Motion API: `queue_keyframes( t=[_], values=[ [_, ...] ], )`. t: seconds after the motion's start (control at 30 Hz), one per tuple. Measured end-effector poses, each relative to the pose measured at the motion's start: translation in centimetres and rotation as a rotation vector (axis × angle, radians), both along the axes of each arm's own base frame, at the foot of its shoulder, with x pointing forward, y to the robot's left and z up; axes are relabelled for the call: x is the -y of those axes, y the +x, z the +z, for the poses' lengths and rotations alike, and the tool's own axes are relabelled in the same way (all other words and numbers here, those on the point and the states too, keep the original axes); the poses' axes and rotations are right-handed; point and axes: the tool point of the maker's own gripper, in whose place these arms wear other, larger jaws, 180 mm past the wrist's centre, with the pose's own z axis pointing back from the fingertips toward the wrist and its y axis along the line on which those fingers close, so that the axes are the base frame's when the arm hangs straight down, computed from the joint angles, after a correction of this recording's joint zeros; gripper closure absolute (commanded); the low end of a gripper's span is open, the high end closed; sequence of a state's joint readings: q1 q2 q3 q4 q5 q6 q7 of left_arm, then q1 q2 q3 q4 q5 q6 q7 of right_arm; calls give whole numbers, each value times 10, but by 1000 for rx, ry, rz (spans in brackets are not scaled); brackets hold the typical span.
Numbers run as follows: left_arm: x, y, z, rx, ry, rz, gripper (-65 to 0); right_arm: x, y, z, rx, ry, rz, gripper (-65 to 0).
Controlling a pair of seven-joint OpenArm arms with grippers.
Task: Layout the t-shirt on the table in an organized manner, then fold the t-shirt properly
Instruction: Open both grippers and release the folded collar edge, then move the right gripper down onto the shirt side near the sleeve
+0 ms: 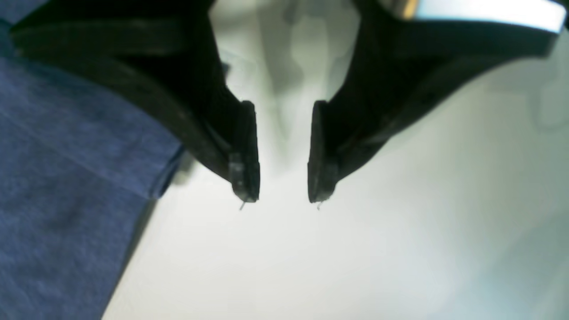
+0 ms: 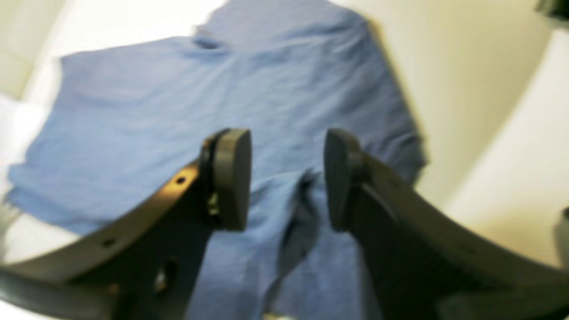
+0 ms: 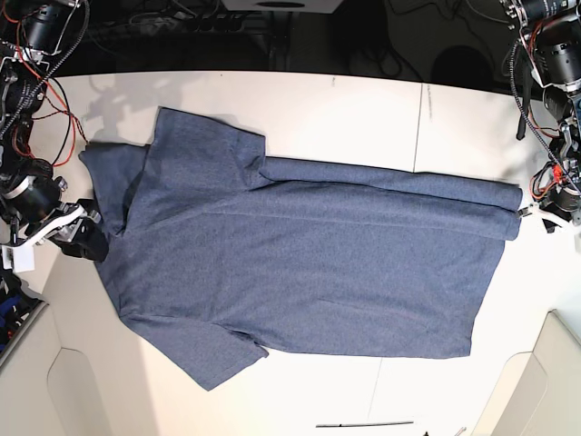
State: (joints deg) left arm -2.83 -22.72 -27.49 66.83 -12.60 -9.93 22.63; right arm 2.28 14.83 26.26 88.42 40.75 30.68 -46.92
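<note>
I had the shirt [image 3: 300, 272] spread across the middle of the table [image 3: 345, 100], collar end toward the right arm's side, hem toward the left arm's. Its far long edge was already turned over into a band running from the far sleeve to the hem.

In the left wrist view, the left gripper [image 1: 283, 195] stood with jaws apart over bare table, just beside the shirt's edge and holding nothing. In the right wrist view, the right gripper [image 2: 286, 178] was likewise parted and empty, poised above the collar end, where a dark pucker of cloth sat between the pads.

By my reading, the first lengthwise fold was laid and both arms were free for the next. To do it well I would have taken the near long edge at both ends together, near the sleeve and at the hem corner, and carried it over at matched height so the band landed parallel. That pucker by the collar wanted smoothing first, or the crease risked being folded in.
</note>
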Motion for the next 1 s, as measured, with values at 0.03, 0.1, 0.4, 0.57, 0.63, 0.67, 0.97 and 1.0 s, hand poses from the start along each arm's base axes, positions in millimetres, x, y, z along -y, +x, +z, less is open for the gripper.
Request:
queue_keyframes(
  t=[0.03, 0.1, 0.4, 0.57, 0.63, 0.67, 0.97, 1.0],
  values=[
    [3, 2, 0, 1, -5, -23, -219, -4, -3, 2, 0, 41, 10, -258],
    [19, 6, -2, -1, -28, -124, -219, -8, -15, 4, 2, 91, 17, -258],
    [-3, 12, 50, 166, -63, -244, -219, -25, -106, -13, -93, 162, 7, -259],
    [-27, 6, 79, 265, -83, -201, -219, -39, -139, -34, -181, 216, -15, -258],
    [-37, 3, 90, 306, -87, -182, -219, -39, -149, -48, -224, 238, -36, -258],
    [-42, 1, 95, 320, -91, -172, -219, -38, -152, -56, -246, 251, -50, -258],
    [-50, -1, 103, 328, -87, -166, -219, -51, -151, -104, -361, 381, -99, -259],
    [-50, -1, 103, 328, -87, -166, -219, -54, -152, -107, -371, 384, -93, -259]
  ],
)
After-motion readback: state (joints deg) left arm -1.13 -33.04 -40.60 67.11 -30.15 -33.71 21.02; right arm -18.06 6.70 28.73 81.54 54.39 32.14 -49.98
